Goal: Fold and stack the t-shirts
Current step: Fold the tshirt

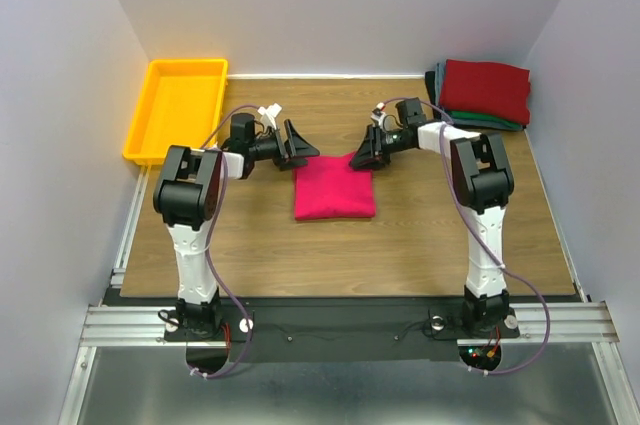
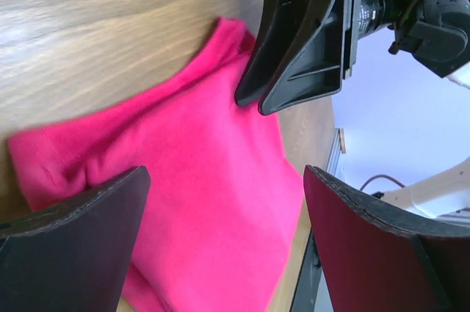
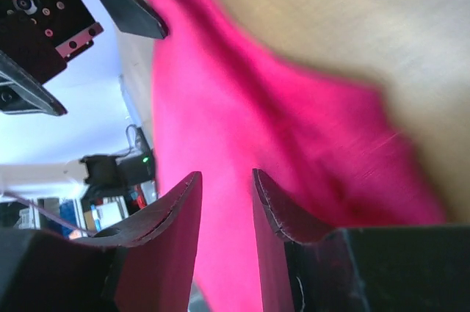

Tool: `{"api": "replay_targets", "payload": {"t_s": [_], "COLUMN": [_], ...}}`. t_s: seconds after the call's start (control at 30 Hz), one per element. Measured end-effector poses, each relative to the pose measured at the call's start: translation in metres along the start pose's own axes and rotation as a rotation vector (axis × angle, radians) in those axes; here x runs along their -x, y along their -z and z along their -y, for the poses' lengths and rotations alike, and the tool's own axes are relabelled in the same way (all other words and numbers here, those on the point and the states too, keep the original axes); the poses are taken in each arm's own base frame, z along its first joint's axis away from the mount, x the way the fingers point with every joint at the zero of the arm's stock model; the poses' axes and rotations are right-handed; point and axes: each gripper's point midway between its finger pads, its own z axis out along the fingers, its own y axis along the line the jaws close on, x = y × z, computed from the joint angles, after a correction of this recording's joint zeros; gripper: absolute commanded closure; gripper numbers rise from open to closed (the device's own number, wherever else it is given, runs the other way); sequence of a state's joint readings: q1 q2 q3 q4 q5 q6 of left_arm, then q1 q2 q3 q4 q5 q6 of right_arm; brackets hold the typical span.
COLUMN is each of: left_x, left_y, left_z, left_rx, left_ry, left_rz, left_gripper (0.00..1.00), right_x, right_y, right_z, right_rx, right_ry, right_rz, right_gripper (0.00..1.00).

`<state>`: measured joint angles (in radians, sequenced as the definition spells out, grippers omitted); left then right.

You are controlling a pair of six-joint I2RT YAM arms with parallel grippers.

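A bright crimson t-shirt (image 1: pixel 334 187) lies folded into a rectangle on the wooden table (image 1: pixel 420 235), mid-table. My left gripper (image 1: pixel 301 149) hangs over its far left corner with its jaws wide open and cloth (image 2: pixel 183 128) showing beyond them (image 2: pixel 226 176). My right gripper (image 1: pixel 361 156) is at the far right corner. Its jaws are narrowed but still apart (image 3: pixel 226 175), with the crimson cloth (image 3: pixel 279 128) in the gap behind them. A stack of folded t-shirts (image 1: pixel 483 92), dark red on top with teal-green and dark ones below, sits at the back right.
A yellow plastic tray (image 1: pixel 175 110) stands at the back left corner of the table. White walls close in the table at the back and sides. The right gripper's black fingers (image 2: pixel 301 40) show in the left wrist view, close above the shirt's edge.
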<state>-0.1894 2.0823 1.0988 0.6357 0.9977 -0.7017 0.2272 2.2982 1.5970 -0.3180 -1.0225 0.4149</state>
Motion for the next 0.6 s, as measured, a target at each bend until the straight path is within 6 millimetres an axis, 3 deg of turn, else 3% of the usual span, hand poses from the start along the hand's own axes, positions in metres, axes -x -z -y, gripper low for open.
{"api": "replay_targets", "payload": {"t_s": [0.07, 0.23, 0.33, 0.4, 0.5, 0.6], "left_x": [0.001, -0.009, -0.027, -0.045, -0.066, -0.083], "left_y": [0.006, 0.019, 0.019, 0.013, 0.006, 0.0], "left_z": [0.017, 0.096, 0.117, 0.107, 0.072, 0.024], "left_rx": [-0.016, -0.134, -0.187, -0.183, -0.129, -0.049], "left_ry": [-0.028, -0.17, -0.21, -0.176, -0.08, 0.031], "left_rz": [0.001, -0.015, -0.04, -0.073, -0.115, -0.148], "left_gripper": [0.02, 0.02, 0.02, 0.02, 0.02, 0.02], "right_x": [-0.003, -0.013, -0.032, -0.052, -0.084, -0.104], "right_y": [0.008, 0.028, 0.028, 0.018, -0.001, -0.009], "right_z": [-0.014, -0.061, -0.072, -0.064, -0.032, -0.001], "right_rx": [0.011, 0.07, 0.099, 0.102, 0.076, 0.066], "right_ry": [0.017, 0.092, 0.108, 0.081, 0.002, -0.082], "right_rz": [0.006, 0.02, -0.006, -0.053, -0.128, -0.179], "right_gripper": [0.59, 0.59, 0.59, 0.59, 0.6, 0.61]}}
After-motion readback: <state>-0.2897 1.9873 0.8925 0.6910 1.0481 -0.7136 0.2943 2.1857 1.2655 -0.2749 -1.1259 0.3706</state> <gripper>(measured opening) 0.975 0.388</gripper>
